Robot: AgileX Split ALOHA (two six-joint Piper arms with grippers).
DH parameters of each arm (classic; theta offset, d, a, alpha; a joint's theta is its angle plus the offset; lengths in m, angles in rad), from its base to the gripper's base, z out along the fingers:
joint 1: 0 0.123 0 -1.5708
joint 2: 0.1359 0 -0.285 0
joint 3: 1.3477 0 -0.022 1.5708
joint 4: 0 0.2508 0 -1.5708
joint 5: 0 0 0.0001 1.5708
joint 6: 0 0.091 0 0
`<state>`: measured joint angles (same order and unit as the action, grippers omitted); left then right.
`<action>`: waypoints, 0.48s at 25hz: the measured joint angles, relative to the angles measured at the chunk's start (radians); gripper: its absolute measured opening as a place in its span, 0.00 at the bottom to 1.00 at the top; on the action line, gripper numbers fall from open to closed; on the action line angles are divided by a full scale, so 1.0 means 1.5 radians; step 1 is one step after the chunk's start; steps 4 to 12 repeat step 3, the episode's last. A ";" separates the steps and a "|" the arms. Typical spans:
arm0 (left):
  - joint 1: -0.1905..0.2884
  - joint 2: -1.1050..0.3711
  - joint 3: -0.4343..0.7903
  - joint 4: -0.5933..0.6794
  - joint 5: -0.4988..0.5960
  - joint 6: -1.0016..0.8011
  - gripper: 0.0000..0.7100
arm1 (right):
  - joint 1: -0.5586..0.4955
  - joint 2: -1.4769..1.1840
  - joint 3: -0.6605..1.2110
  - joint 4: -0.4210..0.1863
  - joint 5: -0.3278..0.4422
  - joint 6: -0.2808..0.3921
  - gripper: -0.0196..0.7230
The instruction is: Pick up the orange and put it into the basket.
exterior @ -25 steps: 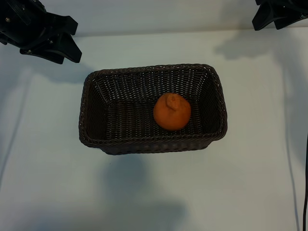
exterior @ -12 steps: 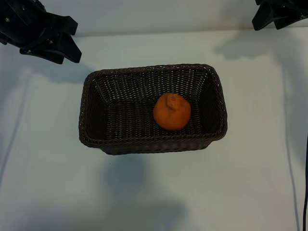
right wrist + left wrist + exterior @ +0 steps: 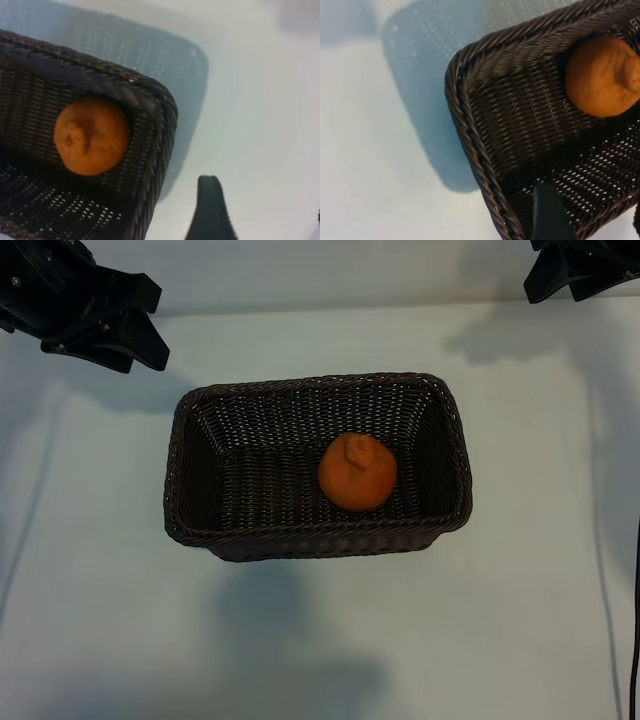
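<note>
Wicker basket [image 3: 200,420], one orange [image 3: 357,472] inside.

One orange [image 3: 357,473]; one basket [image 3: 190,465]; two arms, one table [image 3: 520,620].

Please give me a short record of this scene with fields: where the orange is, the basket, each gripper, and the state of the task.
orange: the orange lies inside the basket, right of its middle, knob up
basket: the basket stands on the white table, upright
left gripper: the left gripper is at the far left corner, open, holding nothing
right gripper: the right gripper is at the far right corner, open, holding nothing
task state: the orange is already in the basket
</note>
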<state>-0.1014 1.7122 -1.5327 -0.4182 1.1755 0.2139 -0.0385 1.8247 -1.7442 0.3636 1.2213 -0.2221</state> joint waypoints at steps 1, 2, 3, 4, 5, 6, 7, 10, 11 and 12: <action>0.000 0.000 0.000 0.000 0.000 0.000 0.63 | 0.000 0.000 0.000 0.000 0.000 0.000 0.68; 0.000 0.000 0.000 0.000 0.000 0.000 0.63 | 0.000 0.000 0.000 0.000 0.000 0.000 0.68; 0.000 0.000 0.000 0.000 0.000 0.000 0.63 | 0.000 0.000 0.000 0.000 0.000 0.000 0.68; 0.000 0.000 0.000 0.000 0.000 0.000 0.63 | 0.000 0.000 0.000 0.000 0.000 0.000 0.68; 0.000 0.000 0.000 0.000 0.000 0.000 0.63 | 0.000 0.000 0.000 0.000 0.000 0.000 0.68; 0.000 0.000 0.000 0.000 0.000 0.000 0.63 | 0.000 0.000 0.000 0.000 0.000 0.000 0.68; 0.000 0.000 0.000 0.000 0.000 0.000 0.63 | 0.000 0.000 0.000 0.000 0.000 0.000 0.68; 0.000 0.000 0.000 0.000 0.000 0.000 0.63 | 0.000 0.000 0.000 0.000 0.000 0.000 0.68; 0.000 0.000 0.000 0.000 0.000 0.000 0.63 | 0.000 0.000 0.000 0.000 0.000 0.000 0.68; 0.000 0.000 0.000 0.000 0.000 0.000 0.63 | 0.000 0.000 0.000 0.000 0.000 0.000 0.68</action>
